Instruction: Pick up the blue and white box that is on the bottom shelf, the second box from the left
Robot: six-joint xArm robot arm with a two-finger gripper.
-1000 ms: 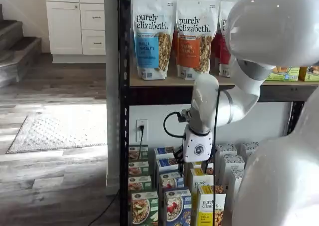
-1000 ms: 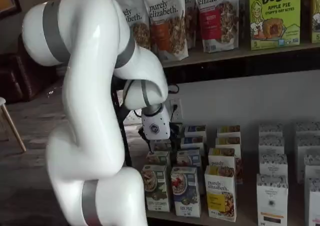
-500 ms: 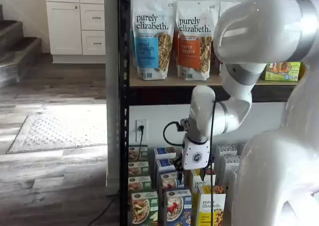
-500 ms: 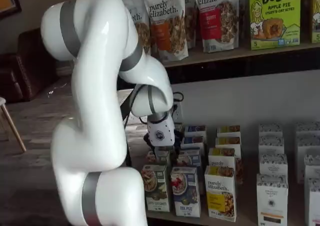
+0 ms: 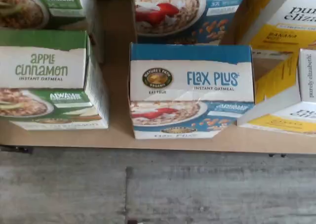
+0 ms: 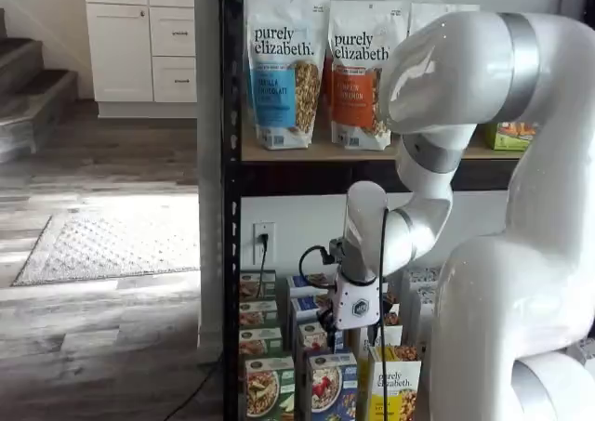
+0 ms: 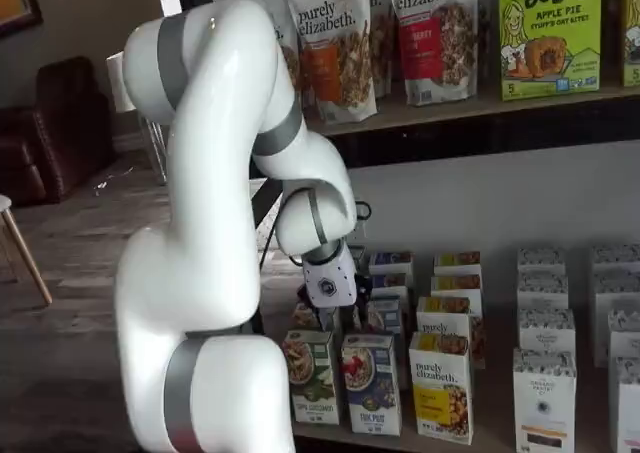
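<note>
The blue and white box [image 5: 191,93], marked Flax Plus, stands at the front edge of the bottom shelf [image 5: 116,135] and fills the middle of the wrist view. In both shelf views it [image 7: 372,383] [image 6: 332,386] heads its row, between a green carton [image 7: 312,375] and a yellow carton [image 7: 441,385]. My gripper [image 7: 343,320] hangs over the blue row just behind and above that front box, its white body pointing down. The two black fingers stand apart with nothing between them. In a shelf view the gripper [image 6: 351,339] sits low above the same row.
A green Apple Cinnamon carton [image 5: 49,80] stands close beside the blue box, yellow cartons [image 5: 276,75] on its other side, more blue cartons [image 5: 187,11] behind. White cartons [image 7: 545,393] fill further rows. Granola bags [image 6: 284,68] line the wooden tier above. Grey floor [image 5: 148,189] lies below the shelf edge.
The arm has folded and carried the gripper lower and toward the front of the blue row. The fingers stay apart and no box has moved.
</note>
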